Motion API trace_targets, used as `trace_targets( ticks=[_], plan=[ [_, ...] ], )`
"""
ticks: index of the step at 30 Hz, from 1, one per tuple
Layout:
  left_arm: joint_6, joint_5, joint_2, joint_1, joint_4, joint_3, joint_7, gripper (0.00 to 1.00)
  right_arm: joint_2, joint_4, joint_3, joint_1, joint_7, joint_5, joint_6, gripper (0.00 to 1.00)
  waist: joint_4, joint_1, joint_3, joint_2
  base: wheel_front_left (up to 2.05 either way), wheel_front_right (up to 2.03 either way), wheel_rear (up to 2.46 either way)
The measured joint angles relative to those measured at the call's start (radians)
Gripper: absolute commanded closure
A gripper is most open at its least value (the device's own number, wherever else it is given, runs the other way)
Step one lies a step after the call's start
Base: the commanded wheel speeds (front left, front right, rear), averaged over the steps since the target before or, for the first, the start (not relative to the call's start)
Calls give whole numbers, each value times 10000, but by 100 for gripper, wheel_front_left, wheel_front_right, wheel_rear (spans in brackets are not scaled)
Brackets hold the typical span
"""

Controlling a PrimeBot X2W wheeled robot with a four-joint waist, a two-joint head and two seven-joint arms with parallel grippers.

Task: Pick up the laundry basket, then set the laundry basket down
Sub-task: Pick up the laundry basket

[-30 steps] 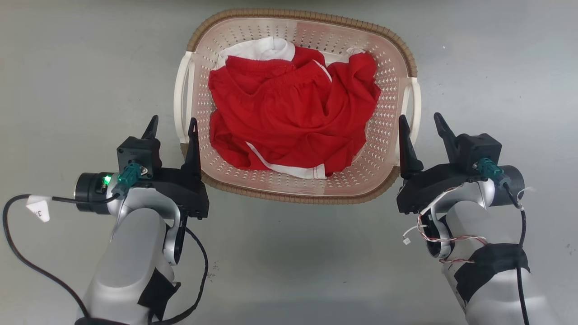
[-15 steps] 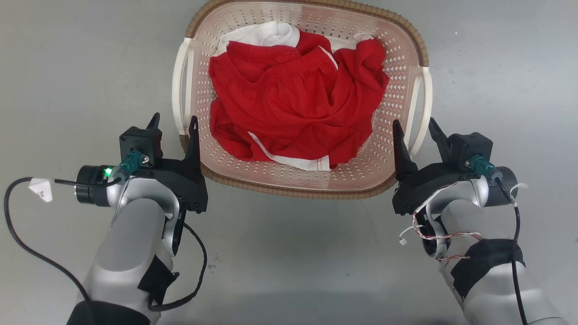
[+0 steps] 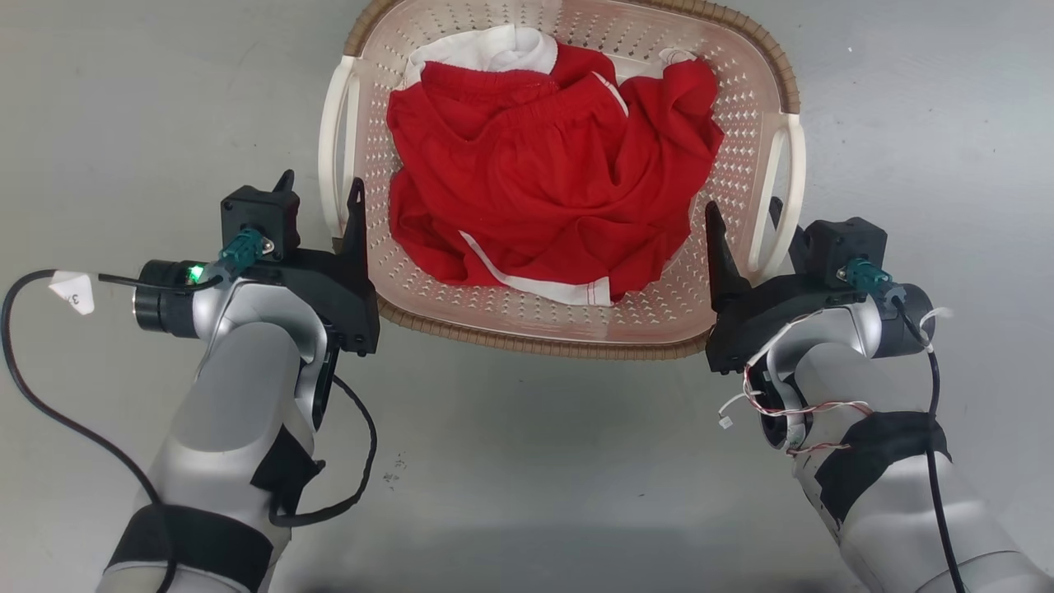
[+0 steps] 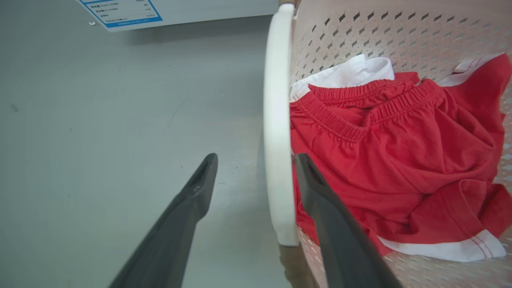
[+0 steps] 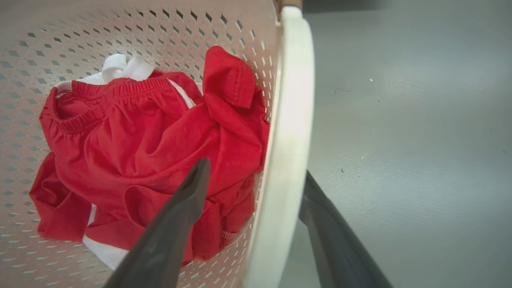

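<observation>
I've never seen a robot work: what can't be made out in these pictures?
- Head view: the far rim of the laundry basket is cut off by the top edge.
- Head view: most of the basket's floor lies under the red clothes.
- Left wrist view: the blue-bordered label is cut by the top edge, its print too small to read.
</observation>
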Motion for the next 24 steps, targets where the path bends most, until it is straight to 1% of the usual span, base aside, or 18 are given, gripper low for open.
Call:
trace_targets(
  ticks=[8, 11, 12, 17, 18, 19, 20, 21, 22, 23, 24],
  plan=[
    [-86, 17, -6, -402, 483, -136, 69, 0, -2, 102, 531, -178, 59, 520, -36, 0, -27, 0, 88, 0, 0, 0, 0],
    [-102, 48, -10, -578, 616, -228, 144, 0, -4, 123, 723, -275, 111, 654, -109, 0, -57, 0, 112, 0, 0, 0, 0],
    [-188, 50, -12, -641, 669, -267, 148, 0, -6, 142, 777, -291, 115, 702, -109, 0, -68, 0, 120, 0, 0, 0, 0],
    [-274, 61, -31, -901, 871, -408, 257, 0, -6, 192, 1085, -373, 199, 1016, -121, 0, -124, 0, 152, 0, 0, 0, 0],
    [-274, 61, -33, -941, 905, -430, 261, 5, -6, 196, 1151, -410, 201, 1047, -123, 0, -137, 0, 159, 0, 0, 0, 0],
    [-276, 61, -35, -980, 951, -449, 274, 17, -6, 196, 1216, -449, 201, 1081, -123, 0, -150, 0, 165, 0, 0, 0, 0],
    [-276, 61, -36, -1023, 997, -462, 316, 31, -6, 194, 1267, -478, 203, 1139, -125, 0, -163, 0, 170, 0, 0, 0, 0],
    [-280, 61, -36, -1061, 1034, -472, 322, 52, -6, 194, 1317, -496, 215, 1197, -127, 0, -176, 0, 176, 0, 0, 0, 0],
    [-328, 61, -36, -1098, 1064, -485, 322, 62, -6, 199, 1363, -508, 261, 1221, -165, 5, -188, 0, 183, 0, 0, 0, 0],
    [-353, 61, -38, -1130, 1097, -504, 322, 74, -6, 209, 1407, -516, 278, 1266, -201, 8, -199, 0, 190, 0, 0, 0, 0],
    [-347, 59, -40, -1154, 1118, -537, 324, 88, -8, 226, 1463, -528, 284, 1312, -201, 21, -209, 0, 195, 0, 0, 0, 0]
  ],
)
